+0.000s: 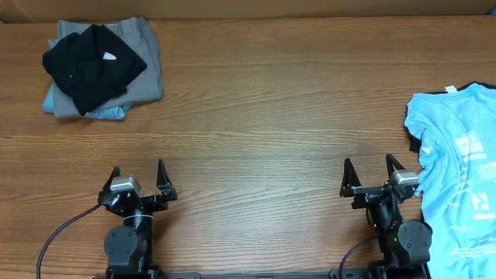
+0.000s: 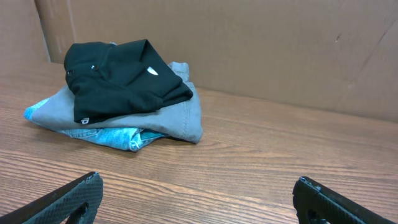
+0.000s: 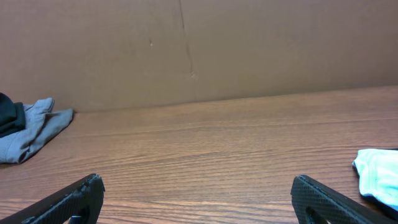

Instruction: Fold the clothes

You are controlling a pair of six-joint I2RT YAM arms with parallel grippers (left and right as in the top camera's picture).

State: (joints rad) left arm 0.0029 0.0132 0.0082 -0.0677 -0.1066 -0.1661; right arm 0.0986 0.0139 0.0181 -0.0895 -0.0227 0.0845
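Resting with my left gripper (image 1: pixel 139 172) and right gripper (image 1: pixel 368 164) wide open and empty, I think grabbing the blue T-shirt (image 1: pixel 457 178) comes first.

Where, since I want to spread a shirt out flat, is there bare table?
The broad middle of the table is bare, from the clothes pile at the far left to the sky-blue T-shirt at the right edge, and down between the left pincer and right pincer. Crowded: the far-left corner and the right edge.

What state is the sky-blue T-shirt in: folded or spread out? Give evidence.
Spread out, not folded: the sky-blue T-shirt lies loose and rumpled, sleeve and lettering showing.
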